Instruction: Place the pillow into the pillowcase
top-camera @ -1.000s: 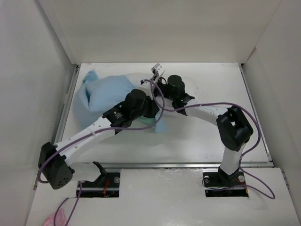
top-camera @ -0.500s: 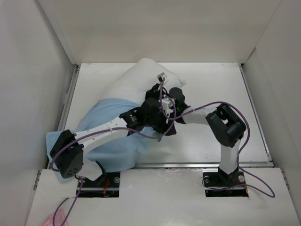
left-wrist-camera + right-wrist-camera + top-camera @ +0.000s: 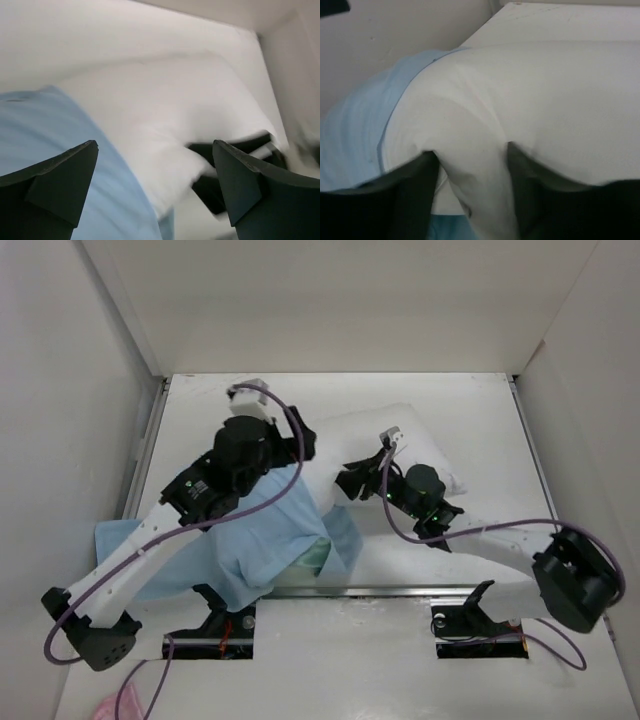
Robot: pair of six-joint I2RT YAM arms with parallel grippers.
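The white pillow (image 3: 420, 440) lies across the middle of the table, its left part tucked inside the light blue pillowcase (image 3: 250, 535), which spreads toward the near left edge. My left gripper (image 3: 300, 445) hovers over the sack's mouth, open wide and empty; the left wrist view has the pillow (image 3: 165, 110) and the pillowcase (image 3: 55, 135) below its spread jaws (image 3: 154, 146). My right gripper (image 3: 352, 483) sits at the pillow's near edge. The right wrist view shows its jaws (image 3: 472, 157) apart, a ridge of pillow (image 3: 545, 100) bulging between them, beside the pillowcase hem (image 3: 365, 125).
White walls (image 3: 100, 390) close in the table on the left, back and right. A metal rail (image 3: 400, 590) runs along the near edge. The sack's mint-green inner face (image 3: 315, 555) shows at its near corner. Purple cables (image 3: 300, 430) loop over both wrists.
Both grippers have gone from shut to open. The pillow has shifted toward the near side and right. The left arm has lifted back; the right arm has swung down to the right.
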